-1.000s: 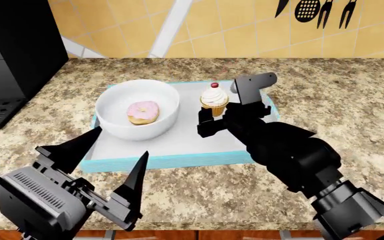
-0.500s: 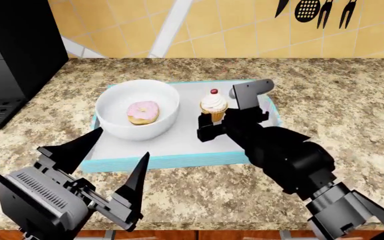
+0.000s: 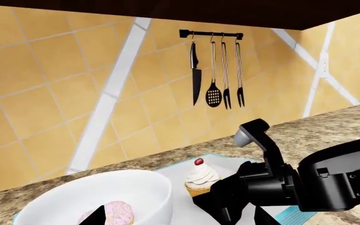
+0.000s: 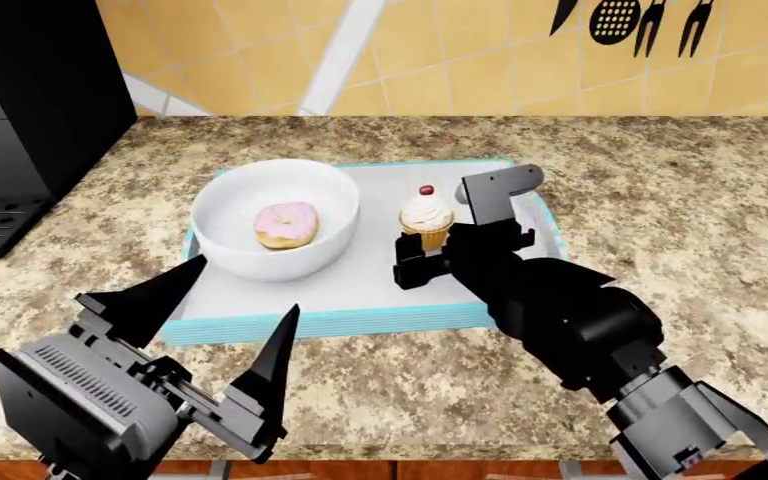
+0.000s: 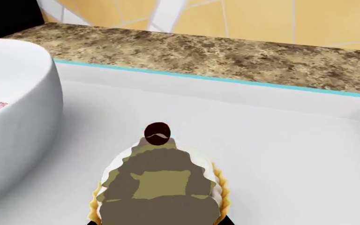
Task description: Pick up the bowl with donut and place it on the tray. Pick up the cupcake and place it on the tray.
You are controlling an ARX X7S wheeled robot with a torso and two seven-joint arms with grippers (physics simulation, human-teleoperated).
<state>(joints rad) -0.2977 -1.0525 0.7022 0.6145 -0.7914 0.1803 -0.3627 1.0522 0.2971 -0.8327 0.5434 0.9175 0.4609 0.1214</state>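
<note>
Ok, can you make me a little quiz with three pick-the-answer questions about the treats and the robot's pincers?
1. Where is the donut?
A. Inside the bowl
B. On the bare counter
C. On top of the cupcake

2. What colour is the tray's rim?
A. Red
B. Light blue
C. Green

3. How is the left pincer?
A. Shut on the bowl
B. Open and holding nothing
C. Shut on the donut

Answers:
1. A, the donut lies in the white bowl.
2. B, the tray has a light-blue edge beside the cupcake and the right pincer.
3. B, the left pincer has its fingers spread over the counter.
</note>
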